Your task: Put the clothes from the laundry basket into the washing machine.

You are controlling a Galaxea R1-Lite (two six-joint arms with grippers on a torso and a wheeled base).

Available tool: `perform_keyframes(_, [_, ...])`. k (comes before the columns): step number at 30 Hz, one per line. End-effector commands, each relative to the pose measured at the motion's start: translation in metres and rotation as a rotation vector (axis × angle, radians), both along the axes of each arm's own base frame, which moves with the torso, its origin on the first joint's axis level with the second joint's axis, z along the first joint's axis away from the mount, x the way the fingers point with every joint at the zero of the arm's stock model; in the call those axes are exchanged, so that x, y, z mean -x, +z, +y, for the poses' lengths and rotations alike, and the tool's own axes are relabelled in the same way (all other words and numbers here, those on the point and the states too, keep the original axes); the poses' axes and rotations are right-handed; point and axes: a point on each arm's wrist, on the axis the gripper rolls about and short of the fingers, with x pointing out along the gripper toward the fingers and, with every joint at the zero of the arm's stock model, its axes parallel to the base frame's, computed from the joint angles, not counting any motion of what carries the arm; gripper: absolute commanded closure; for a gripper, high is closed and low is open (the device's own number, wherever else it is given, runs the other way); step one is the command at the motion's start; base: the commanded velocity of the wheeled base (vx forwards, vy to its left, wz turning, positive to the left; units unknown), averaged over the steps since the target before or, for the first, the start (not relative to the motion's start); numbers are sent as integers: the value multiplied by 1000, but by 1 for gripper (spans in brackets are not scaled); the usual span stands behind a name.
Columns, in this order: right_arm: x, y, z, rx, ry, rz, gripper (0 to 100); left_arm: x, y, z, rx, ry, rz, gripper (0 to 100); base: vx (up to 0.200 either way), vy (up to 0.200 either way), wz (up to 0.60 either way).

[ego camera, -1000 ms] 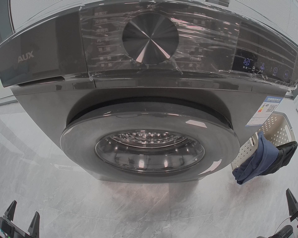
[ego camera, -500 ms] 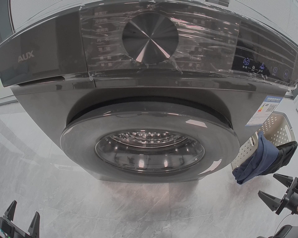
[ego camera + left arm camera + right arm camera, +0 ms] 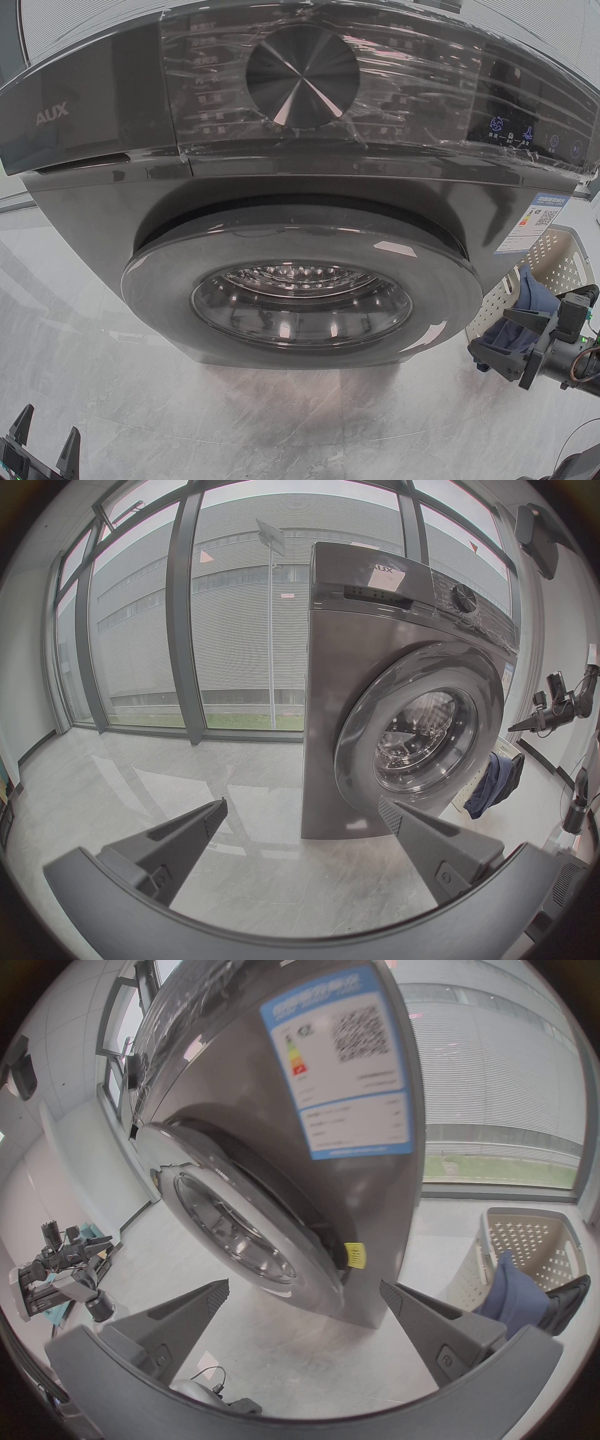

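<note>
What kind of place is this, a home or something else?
Probably a test or demo room rather than a home laundry. A washing machine stands by itself on a polished floor in front of tall windows, with a basket of clothes beside it.

Logo: pale brand lettering [image 3: 52, 114] on the detergent drawer [image 3: 119, 94], at the upper left corner of the washing machine [image 3: 94, 206].
Programme legends: columns of small characters [image 3: 209, 81] on both sides of the dial [image 3: 302, 76], under wrinkled film; too small to make out.
Touch icons: lit blue symbols [image 3: 512, 134] with tiny captions at the control panel's right end; captions illegible.
Energy label: blue-bordered sticker [image 3: 532, 223] at the front's upper right edge, with a header strip, coloured arrow bars and fine print; none legible.
QR code: black-and-white square [image 3: 547, 218] in the sticker's upper right.
Yellow tag: small tag [image 3: 355, 1255] at the door [image 3: 156, 294] rim's right side; marks unreadable.
</note>
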Motion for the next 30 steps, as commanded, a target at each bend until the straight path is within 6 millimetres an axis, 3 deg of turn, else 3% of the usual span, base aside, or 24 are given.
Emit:
perform_keyframes(1, [-17, -4, 18, 19, 65, 45, 0, 0, -4, 0, 0, 0, 5, 0, 0, 0, 0])
perform_keyframes(15, [-45, -20, 35, 7, 79, 50, 0, 0, -4, 0, 1, 0, 5, 0, 0, 0, 0])
perform_keyframes(26, [-21, -31, 30, 12, 165, 83, 0, 0, -4, 0, 1, 0, 3, 0, 0, 0, 0])
perform_keyframes(30, [-28, -24, 29, 2, 146, 47, 0, 0, -4, 0, 0, 0, 3, 0, 0, 0, 0])
